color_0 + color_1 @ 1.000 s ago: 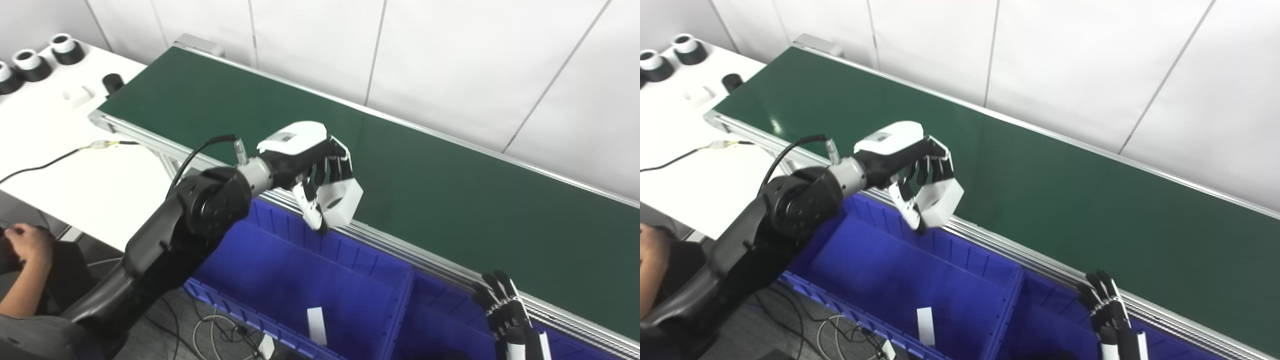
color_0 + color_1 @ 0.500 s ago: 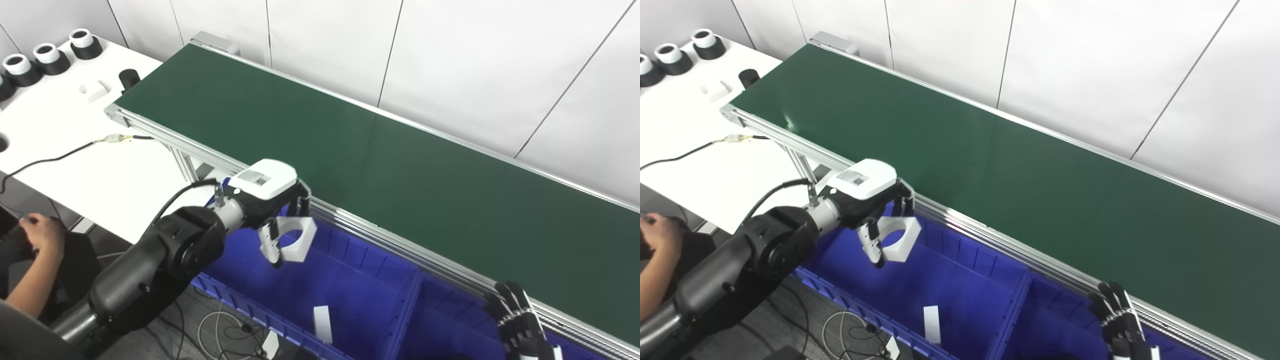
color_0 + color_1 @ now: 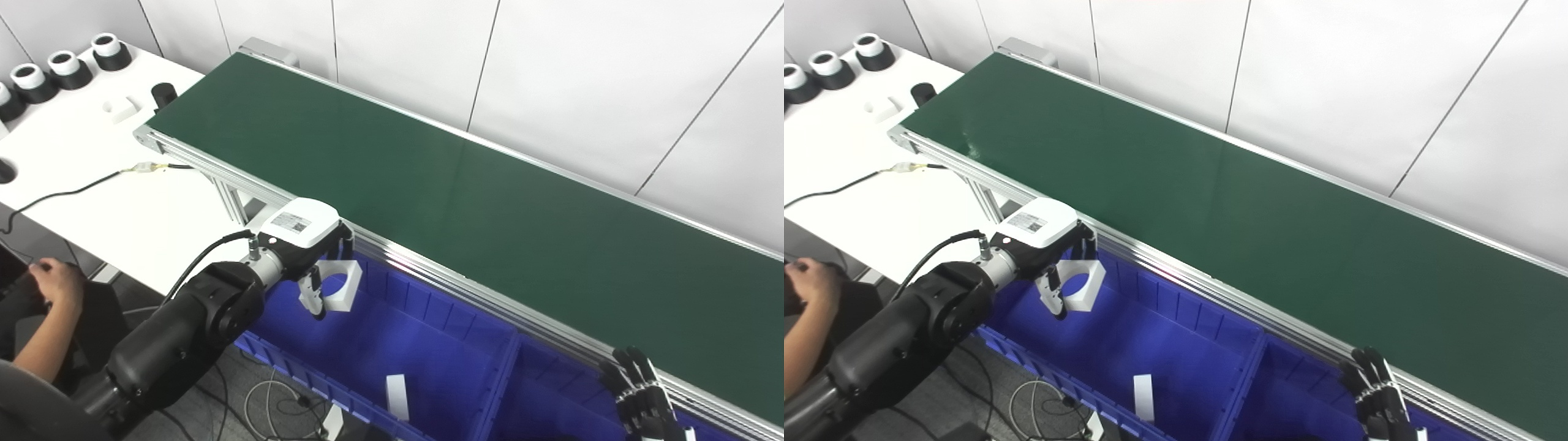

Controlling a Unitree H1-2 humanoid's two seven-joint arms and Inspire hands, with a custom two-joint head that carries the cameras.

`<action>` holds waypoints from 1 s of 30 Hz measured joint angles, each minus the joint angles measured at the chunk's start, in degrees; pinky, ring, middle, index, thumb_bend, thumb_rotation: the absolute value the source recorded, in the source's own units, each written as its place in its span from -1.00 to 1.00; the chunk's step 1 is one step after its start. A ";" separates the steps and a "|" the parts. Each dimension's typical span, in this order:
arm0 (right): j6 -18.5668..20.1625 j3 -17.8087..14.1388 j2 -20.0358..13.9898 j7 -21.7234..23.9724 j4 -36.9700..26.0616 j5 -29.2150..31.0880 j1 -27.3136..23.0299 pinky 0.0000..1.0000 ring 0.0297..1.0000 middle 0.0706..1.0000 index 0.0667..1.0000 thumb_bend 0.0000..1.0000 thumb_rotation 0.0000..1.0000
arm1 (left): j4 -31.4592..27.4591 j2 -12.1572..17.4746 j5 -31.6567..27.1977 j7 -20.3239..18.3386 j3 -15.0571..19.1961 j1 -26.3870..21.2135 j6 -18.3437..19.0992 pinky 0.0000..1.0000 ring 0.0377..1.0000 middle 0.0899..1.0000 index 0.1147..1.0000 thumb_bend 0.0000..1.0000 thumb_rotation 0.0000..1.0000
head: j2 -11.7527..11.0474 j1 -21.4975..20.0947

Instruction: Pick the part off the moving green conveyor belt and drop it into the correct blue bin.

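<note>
With the left hand (image 3: 309,245) clamped on the white blocky plastic part with a round hole (image 3: 339,286), held above the near-left end of the large blue plastic bin (image 3: 429,343), it should simply spread its fingers without swinging outward past the rim.

- White block (image 3: 339,285) with a round hole through it, tilted, held in the air at lower left of the frame, above the blue bin (image 3: 422,334).
- Green belt (image 3: 465,202) runs diagonally from upper left to lower right, bare.
</note>
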 measured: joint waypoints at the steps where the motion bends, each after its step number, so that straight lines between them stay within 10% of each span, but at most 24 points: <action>1: 0.00 -0.05 0.02 0.05 0.00 0.00 -0.01 0.62 0.65 0.73 0.77 0.39 0.55 | 0.80 0.00 0.01 0.36 -0.05 -0.16 -0.12 -0.47 -0.36 -0.27 -0.12 0.04 -1.00 | 0.17 -0.09; 13: 0.00 -0.29 0.82 0.27 -0.09 -0.02 0.03 0.63 0.64 0.73 0.75 0.39 0.53 | 9.47 -1.40 2.81 10.95 -5.35 -2.46 -4.52 -0.29 -0.26 -0.21 -0.12 0.05 -1.00 | 0.18 -0.09; 30: 0.00 -0.21 1.08 0.11 -0.39 -0.92 0.09 0.63 0.65 0.74 0.76 0.36 0.51 | 9.82 -4.65 5.10 5.03 -9.06 -3.16 -1.66 -0.26 -0.13 -0.09 -0.15 0.05 -0.97 | 0.18 -0.53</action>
